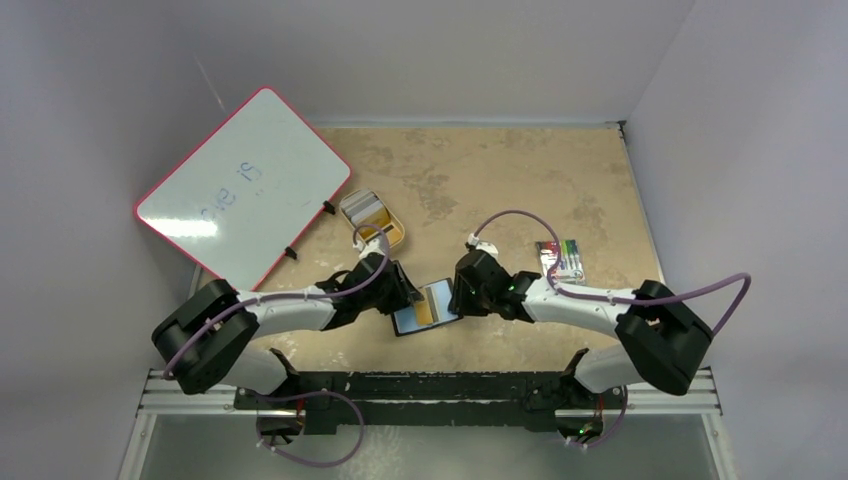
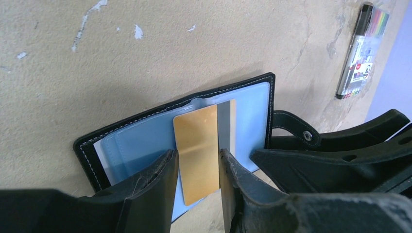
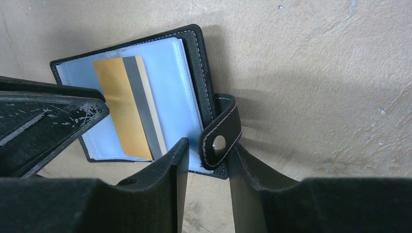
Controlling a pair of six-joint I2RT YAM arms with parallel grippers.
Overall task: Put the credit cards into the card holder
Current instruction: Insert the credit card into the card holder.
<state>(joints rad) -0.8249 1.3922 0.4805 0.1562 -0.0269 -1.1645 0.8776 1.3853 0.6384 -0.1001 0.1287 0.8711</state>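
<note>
The card holder [image 1: 405, 323] lies open near the table's front middle, blue lining up; it also shows in the left wrist view [image 2: 138, 141] and the right wrist view [image 3: 177, 87]. One gold credit card [image 1: 429, 303] with a grey stripe lies on the lining [image 2: 197, 141] [image 3: 119, 107], its near end close to the holder's edge. My left gripper [image 1: 408, 292] [image 2: 197, 158] hovers at the card's left side, jaws narrowly apart, holding nothing. My right gripper [image 1: 463, 292] [image 3: 208, 145] is open, straddling the holder's right edge and snap tab [image 3: 219, 136] [image 2: 291, 127].
A gold oval tin [image 1: 373, 221] with pale items inside stands behind the left gripper. A red-rimmed whiteboard [image 1: 245, 185] leans at the back left. A clear pack of coloured markers [image 1: 560, 260] [image 2: 362, 48] lies to the right. Walls enclose the table.
</note>
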